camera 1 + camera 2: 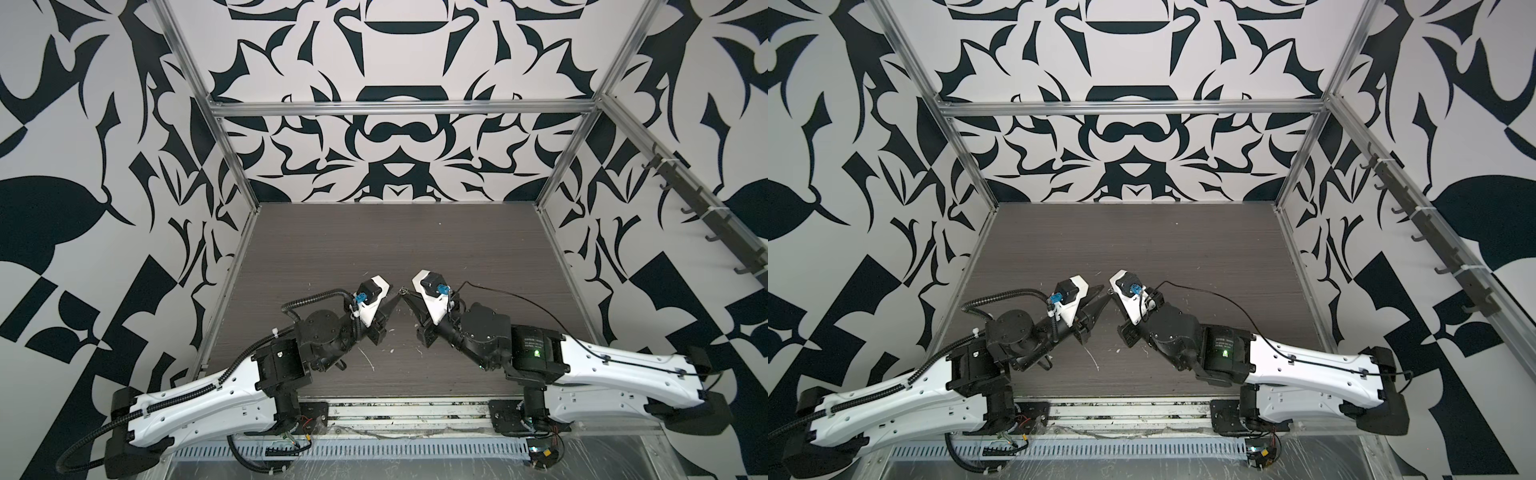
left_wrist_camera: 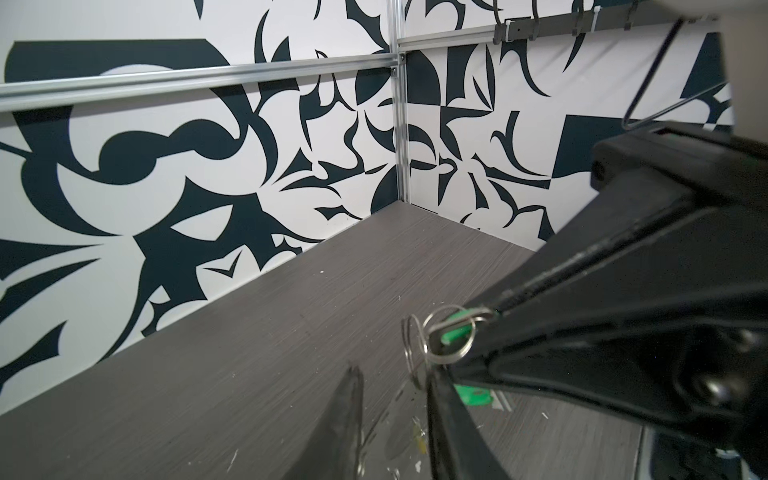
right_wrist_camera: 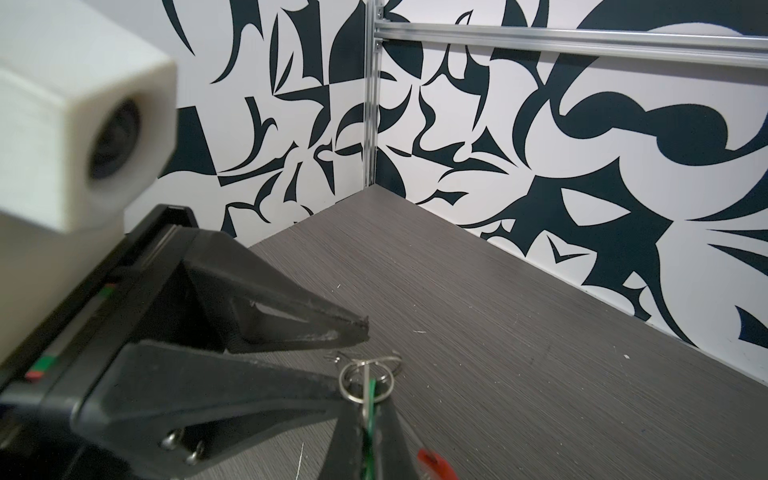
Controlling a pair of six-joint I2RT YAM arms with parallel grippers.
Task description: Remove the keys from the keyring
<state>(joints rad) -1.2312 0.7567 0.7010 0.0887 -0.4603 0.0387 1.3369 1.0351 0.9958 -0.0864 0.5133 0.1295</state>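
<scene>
Your right gripper (image 2: pixel 476 340) is clamped on the small metal key with the green plastic tag (image 2: pixel 456 333), over the dark wood-grain tabletop (image 2: pixel 249 374). Your left gripper (image 2: pixel 392 374) has its jaws apart, with the small steel split rings (image 2: pixel 415 353) at its tips. The red plastic section of the keyring (image 3: pixel 432 461) shows beside the right fingers.

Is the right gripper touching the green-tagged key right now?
Touching. The right wrist view shows the right gripper shut, pinching the green-tagged key between its fingers.
</scene>
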